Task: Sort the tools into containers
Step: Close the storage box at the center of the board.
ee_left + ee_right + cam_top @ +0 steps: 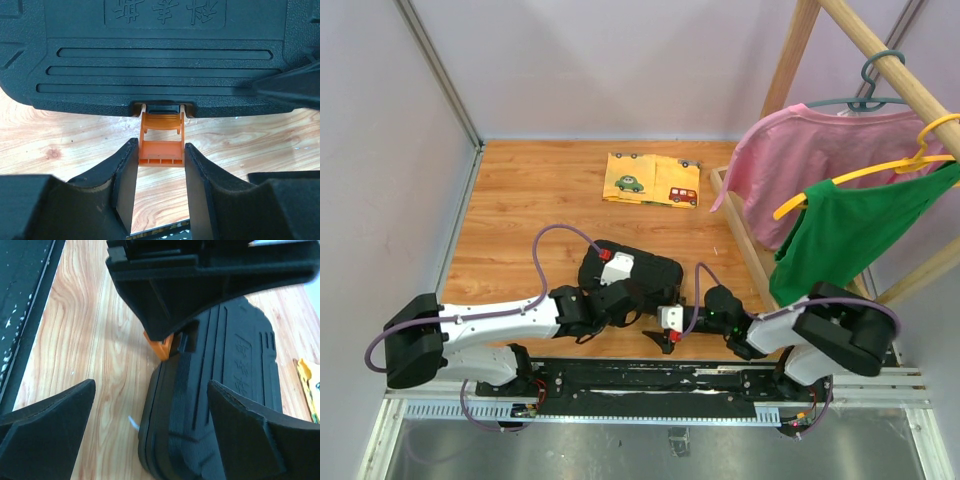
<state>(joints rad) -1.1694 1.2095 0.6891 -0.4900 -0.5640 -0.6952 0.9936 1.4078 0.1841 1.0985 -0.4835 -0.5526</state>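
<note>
Left claw (pixel 160 150) pinches the orange latch (pixel 161 127), both pads flush against its sides. The closed black tool case (pixel 160 60) lies directly ahead of that claw on the wooden worktop (pixel 60 140). Right claw (pixel 151 390) stands spread wide, the case's near corner between its fingers; contact not discernible.

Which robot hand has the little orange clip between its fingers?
The left gripper: its fingers pinch both sides of the orange latch on the black case. The right gripper hangs wide open beside it.
</note>
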